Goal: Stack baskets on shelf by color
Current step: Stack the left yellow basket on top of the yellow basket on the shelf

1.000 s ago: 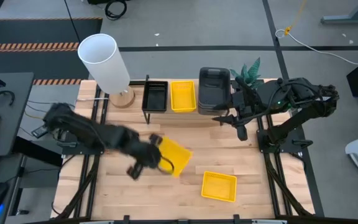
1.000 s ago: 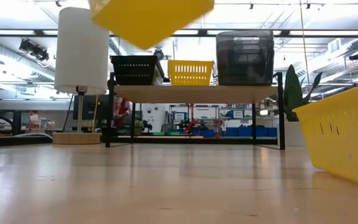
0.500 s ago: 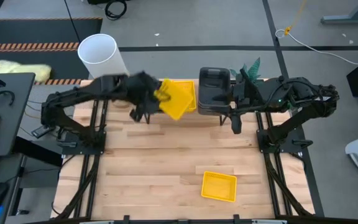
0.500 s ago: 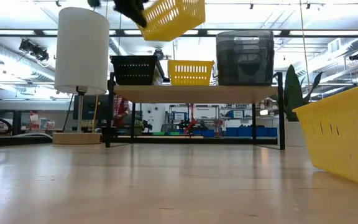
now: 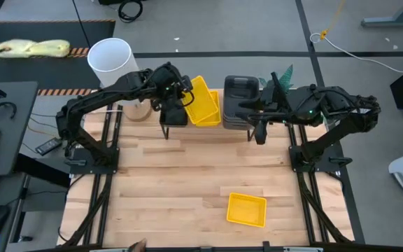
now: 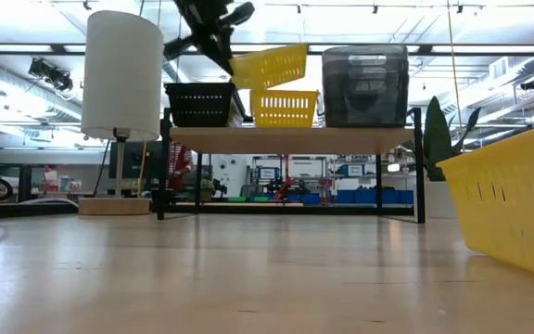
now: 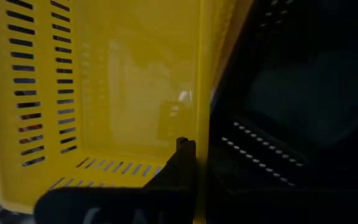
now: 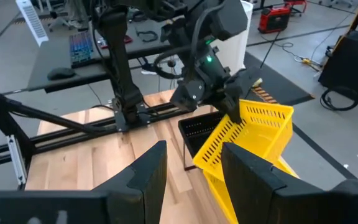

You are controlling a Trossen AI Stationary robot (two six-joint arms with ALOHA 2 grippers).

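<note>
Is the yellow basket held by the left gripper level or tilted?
Tilted: the held yellow basket slants above the yellow basket on the shelf, gripped by the left gripper.

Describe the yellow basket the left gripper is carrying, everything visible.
The held yellow basket is bright plastic, rectangular and shallow, with slotted walls. It hangs tilted in the air just above the yellow basket on the shelf, apparently clear of it. The left gripper is shut on one wall, at the end nearer the black basket.
</note>
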